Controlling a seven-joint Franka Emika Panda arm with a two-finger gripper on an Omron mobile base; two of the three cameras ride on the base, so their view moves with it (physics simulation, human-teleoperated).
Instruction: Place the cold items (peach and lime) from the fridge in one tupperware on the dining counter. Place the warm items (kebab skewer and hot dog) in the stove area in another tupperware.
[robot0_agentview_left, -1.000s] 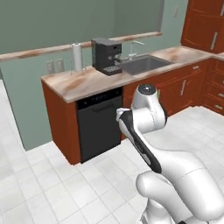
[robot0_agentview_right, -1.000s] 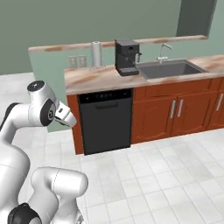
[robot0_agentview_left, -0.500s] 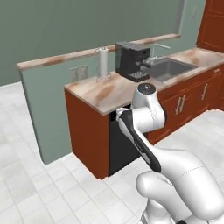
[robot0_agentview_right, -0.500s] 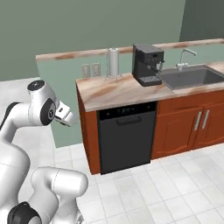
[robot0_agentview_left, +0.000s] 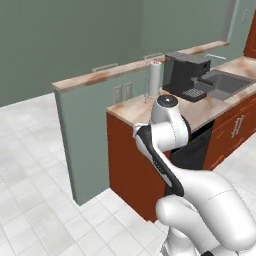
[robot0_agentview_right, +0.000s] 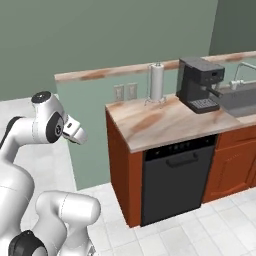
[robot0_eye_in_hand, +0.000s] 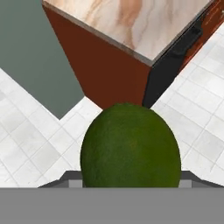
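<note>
A dark green lime (robot0_eye_in_hand: 130, 146) sits large in the lower middle of the hand view, with my gripper (robot0_eye_in_hand: 130, 177) shut on it; the fingers show on either side of the fruit. In the right base view the hand (robot0_agentview_right: 76, 133) is held up at the left, short of the dining counter (robot0_agentview_right: 159, 123) with its marbled top and red-brown base. Beyond the lime, the hand view takes in that counter's corner (robot0_eye_in_hand: 131, 26) and white floor tiles. The peach, the fridge, the tupperware trays, the kebab skewer, the hot dog and the stove area are out of view.
A black dishwasher (robot0_agentview_right: 177, 179) fronts the counter. A paper towel roll (robot0_agentview_right: 157, 82), a dark coffee machine (robot0_agentview_right: 200, 84) and a sink (robot0_agentview_left: 225, 82) are on top. A higher grey-fronted ledge (robot0_agentview_left: 95, 80) runs behind. White tiled floor (robot0_agentview_left: 35, 185) lies open to the left.
The whole picture has shifted: the base has moved, and the counter with its end wall now lies further right and nearer. The lime stays in the gripper.
</note>
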